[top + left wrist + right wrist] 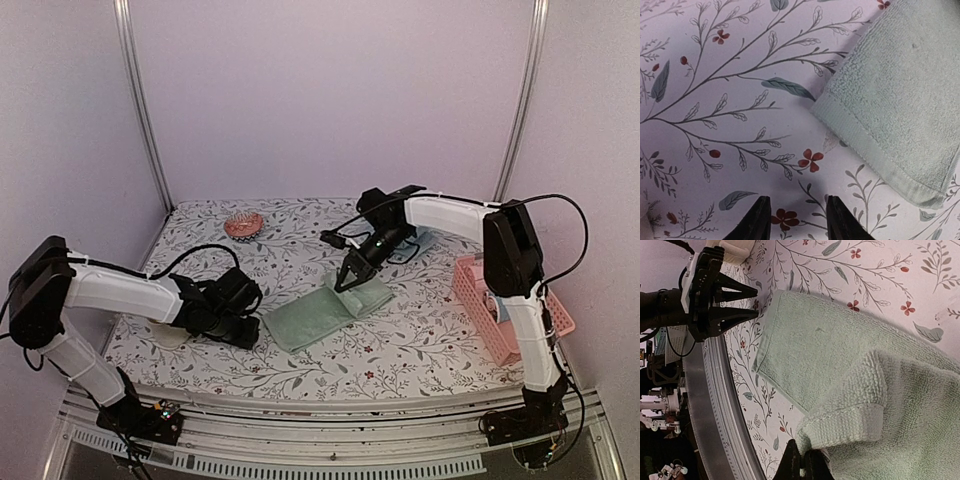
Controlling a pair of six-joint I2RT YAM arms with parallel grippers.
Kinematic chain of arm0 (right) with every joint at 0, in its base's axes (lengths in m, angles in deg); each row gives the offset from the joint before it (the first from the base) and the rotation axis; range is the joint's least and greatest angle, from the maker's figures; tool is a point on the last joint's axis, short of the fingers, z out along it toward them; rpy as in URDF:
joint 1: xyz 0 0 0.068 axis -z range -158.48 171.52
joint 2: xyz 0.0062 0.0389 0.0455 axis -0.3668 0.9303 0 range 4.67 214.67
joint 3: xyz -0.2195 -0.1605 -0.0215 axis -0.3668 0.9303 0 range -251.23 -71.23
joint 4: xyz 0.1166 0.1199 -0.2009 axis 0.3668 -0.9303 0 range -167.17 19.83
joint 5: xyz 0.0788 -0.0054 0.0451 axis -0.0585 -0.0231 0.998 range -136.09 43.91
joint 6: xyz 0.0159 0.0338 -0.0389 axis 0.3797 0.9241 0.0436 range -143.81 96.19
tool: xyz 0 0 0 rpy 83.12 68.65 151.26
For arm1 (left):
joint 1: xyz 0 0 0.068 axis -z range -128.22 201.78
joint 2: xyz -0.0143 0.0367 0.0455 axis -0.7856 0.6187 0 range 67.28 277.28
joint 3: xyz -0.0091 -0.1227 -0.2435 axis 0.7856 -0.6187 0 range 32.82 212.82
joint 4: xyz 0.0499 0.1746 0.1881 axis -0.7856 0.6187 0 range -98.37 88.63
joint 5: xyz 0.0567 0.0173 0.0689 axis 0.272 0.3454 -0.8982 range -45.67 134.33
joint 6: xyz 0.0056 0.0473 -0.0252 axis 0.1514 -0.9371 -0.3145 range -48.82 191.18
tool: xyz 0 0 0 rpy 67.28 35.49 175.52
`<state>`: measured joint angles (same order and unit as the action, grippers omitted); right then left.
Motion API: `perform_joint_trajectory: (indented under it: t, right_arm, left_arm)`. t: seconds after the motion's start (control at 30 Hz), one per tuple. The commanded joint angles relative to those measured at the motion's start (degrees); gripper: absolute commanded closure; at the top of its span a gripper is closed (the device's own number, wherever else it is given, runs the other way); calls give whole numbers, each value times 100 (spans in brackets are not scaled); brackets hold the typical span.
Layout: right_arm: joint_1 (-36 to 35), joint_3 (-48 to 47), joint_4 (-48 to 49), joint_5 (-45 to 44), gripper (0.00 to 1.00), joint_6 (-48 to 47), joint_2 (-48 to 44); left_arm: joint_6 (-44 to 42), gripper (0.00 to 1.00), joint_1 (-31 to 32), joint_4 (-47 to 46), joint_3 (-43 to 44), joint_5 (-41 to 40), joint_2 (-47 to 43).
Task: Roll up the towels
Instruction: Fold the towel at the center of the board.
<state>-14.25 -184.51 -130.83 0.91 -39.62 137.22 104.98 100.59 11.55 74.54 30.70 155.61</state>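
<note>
A pale green towel [325, 312] lies on the flowered table, its right end folded over into a thick roll. My right gripper [347, 279] is shut on the towel's folded edge [840, 425] and holds it lifted over the flat part [810, 355]. My left gripper [252, 322] is open and empty, low over the table just left of the towel's near corner [880, 100]. In the left wrist view its fingertips [760, 220] frame bare cloth, a short way from the towel. In the right wrist view the left gripper [735, 302] shows beyond the towel's far edge.
A pink basket [500, 300] holding a towel stands at the right edge. A small reddish bowl [244, 225] sits at the back left. A pale towel [425, 238] lies behind the right arm. A whitish object [165, 335] lies under the left arm. The table's metal front rail [710, 405] is close.
</note>
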Motion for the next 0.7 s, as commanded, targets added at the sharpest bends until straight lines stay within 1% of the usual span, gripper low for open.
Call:
perform_joint_trajectory:
  t: [0.0, 0.3, 0.67]
  right_arm:
    - [-292, -306, 301, 244, 98, 343, 349]
    - [-687, -595, 575, 381, 97, 781, 631]
    - [-931, -939, 872, 449, 97, 1170, 810]
  left_arm:
    - [269, 61, 58, -627, -211, 367, -176]
    - [628, 63, 58, -1340, -610, 751, -168]
    - [799, 66, 58, -1760, -855, 888, -49]
